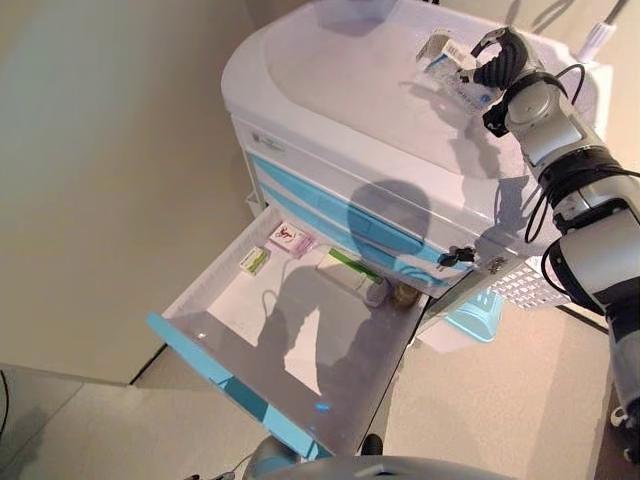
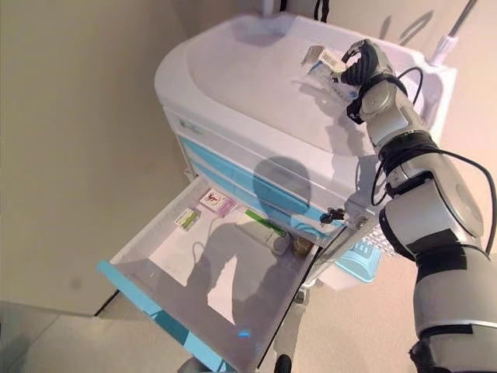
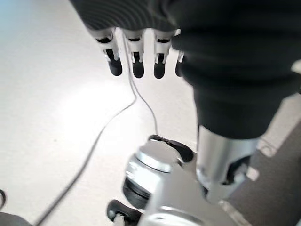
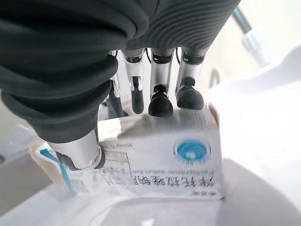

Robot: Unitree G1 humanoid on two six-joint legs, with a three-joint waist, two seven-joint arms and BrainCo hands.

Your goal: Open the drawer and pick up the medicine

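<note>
- The right hand (image 1: pixel 497 62) is up over the white top of the cart (image 1: pixel 350 90), its fingers (image 4: pixel 161 101) curled onto a white medicine box (image 4: pixel 160 155) with a blue round mark, and its thumb against the box's near side
- In the head views the medicine box sits in that hand just above the cart top, near its far right part
- The lowest drawer (image 1: pixel 210 370) with a light blue front is pulled well out
- At the back of the drawer lie a pink-and-white box (image 1: pixel 290 238), a small green box (image 1: pixel 253 260), a long white-and-green box (image 1: pixel 350 272) and a small round jar (image 1: pixel 405 295)
- The left hand (image 3: pixel 136 61) shows only in its own wrist view, fingers straight and holding nothing, above the pale floor
- A light blue basket (image 1: pixel 475 315) hangs at the cart's right side
</note>
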